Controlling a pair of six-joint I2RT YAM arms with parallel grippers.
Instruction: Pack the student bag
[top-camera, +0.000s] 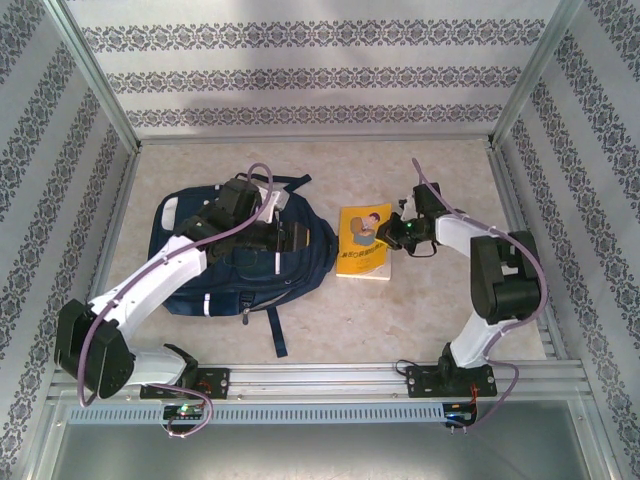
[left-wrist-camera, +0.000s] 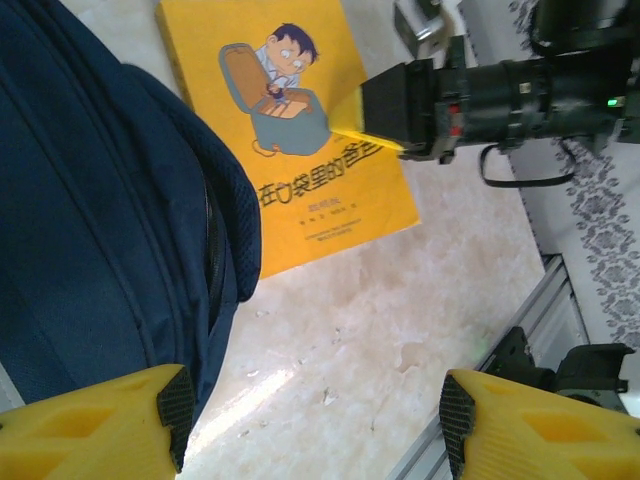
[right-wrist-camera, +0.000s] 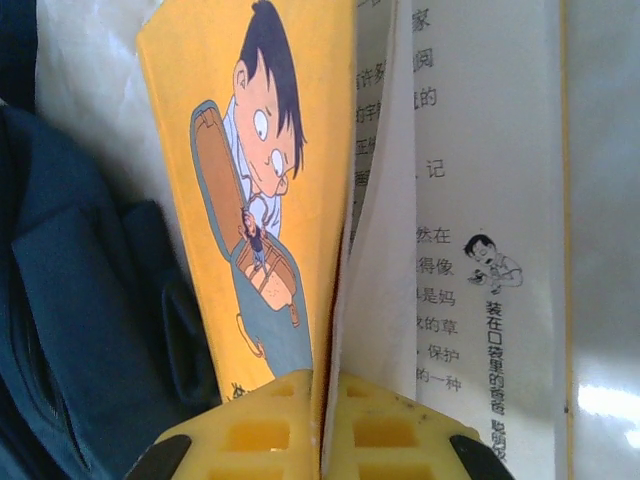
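Right end effector (right-wrist-camera: 322, 400) tight on book (right-wrist-camera: 250, 200) cover edge, bare table (top-camera: 440, 310) alongside

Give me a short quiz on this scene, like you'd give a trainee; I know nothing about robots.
1. True or false: the right hand is pinching the front cover of the yellow book.
2. Where does the book lie? A: on the table beside the blue bag. B: inside the bag. C: on top of the bag.
3. Fill in: the left hand, above the bag, is ___ (open or shut).

Key: 1 true; 2 A; 3 open.
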